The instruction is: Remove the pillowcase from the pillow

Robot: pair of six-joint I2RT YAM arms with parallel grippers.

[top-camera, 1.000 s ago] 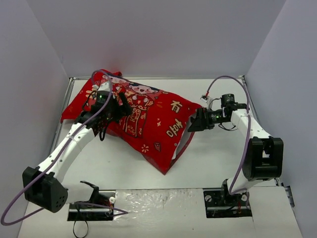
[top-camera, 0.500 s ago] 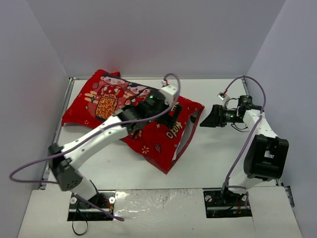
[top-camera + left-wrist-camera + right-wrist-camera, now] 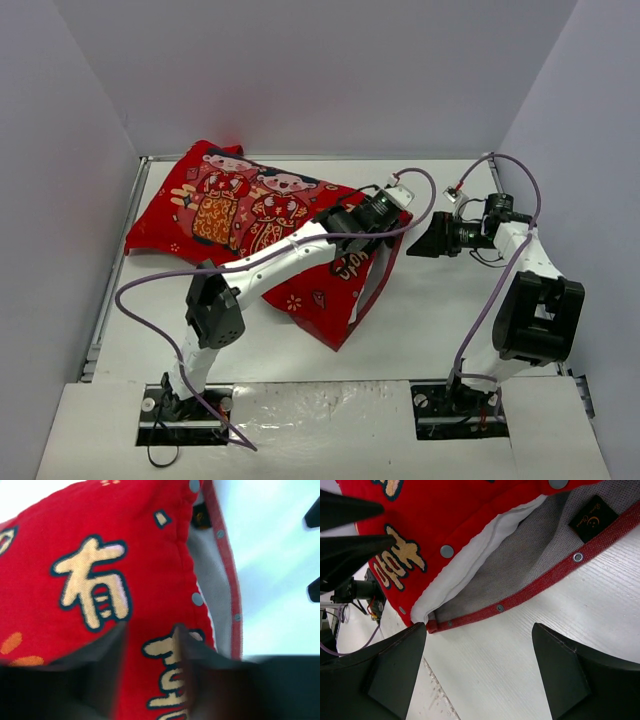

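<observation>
The red pillowcase (image 3: 250, 210) lies across the table's back left, its snap-lined mouth (image 3: 540, 580) gaping toward the right. In that mouth the white pillow (image 3: 470, 555) shows beside the grey lining. My left gripper (image 3: 385, 215) reaches over the case to its top edge near the mouth. In the left wrist view its jaws (image 3: 149, 627) stand narrow, held above the printed fabric (image 3: 75, 555), none of it caught between the fingers. My right gripper (image 3: 420, 243) hovers open just right of the mouth, and its fingertips (image 3: 479, 627) straddle bare table below the lower hem.
White walls close in the table on the left, back and right. A metal rail (image 3: 105, 290) runs along the left edge. A crinkled clear sheet (image 3: 320, 405) covers the near edge between the arm bases. A black label (image 3: 592, 517) is sewn inside the lining.
My left arm has swept from the case's left end across to its mouth edge, and its jaws have narrowed above the fabric. The right gripper drew back slightly to the right and stays open.
</observation>
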